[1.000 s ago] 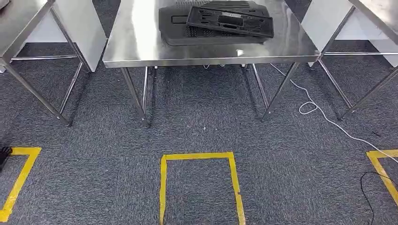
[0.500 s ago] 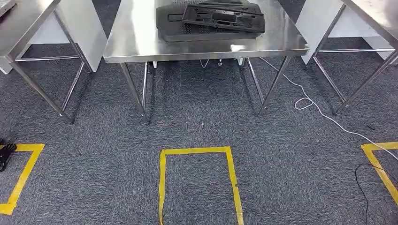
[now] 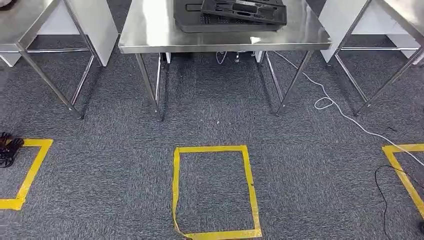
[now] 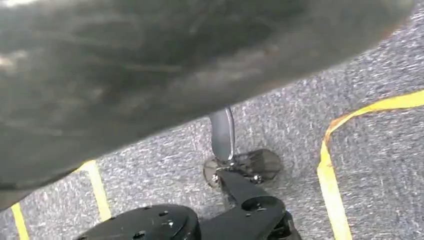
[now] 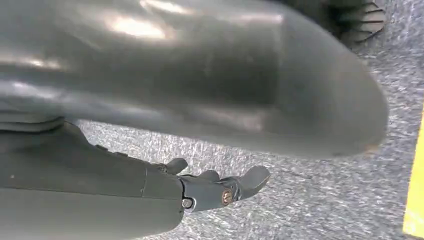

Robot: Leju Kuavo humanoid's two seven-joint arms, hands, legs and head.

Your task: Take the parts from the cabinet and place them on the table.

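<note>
Two black plastic parts lie stacked on the steel table (image 3: 150, 35) at the far middle of the head view. The lower one is a wide perforated panel (image 3: 197, 24), and a narrower black frame (image 3: 245, 11) rests across it. In the right wrist view my right hand (image 5: 220, 190) hangs above the grey carpet. Its fingers are stretched out and slightly apart, and nothing is in them.
Steel tables stand to the left (image 3: 25, 25) and right (image 3: 400, 15) of the middle one. A yellow tape square (image 3: 215, 149) marks the carpet in front, with other tape marks at both sides. A white cable (image 3: 325, 102) and a black cable (image 3: 385, 190) trail on the floor at right.
The whole head view has shifted: the table and parts now sit higher and smaller in the picture, and the tape square shows in full. The parts themselves have not moved on the table.
</note>
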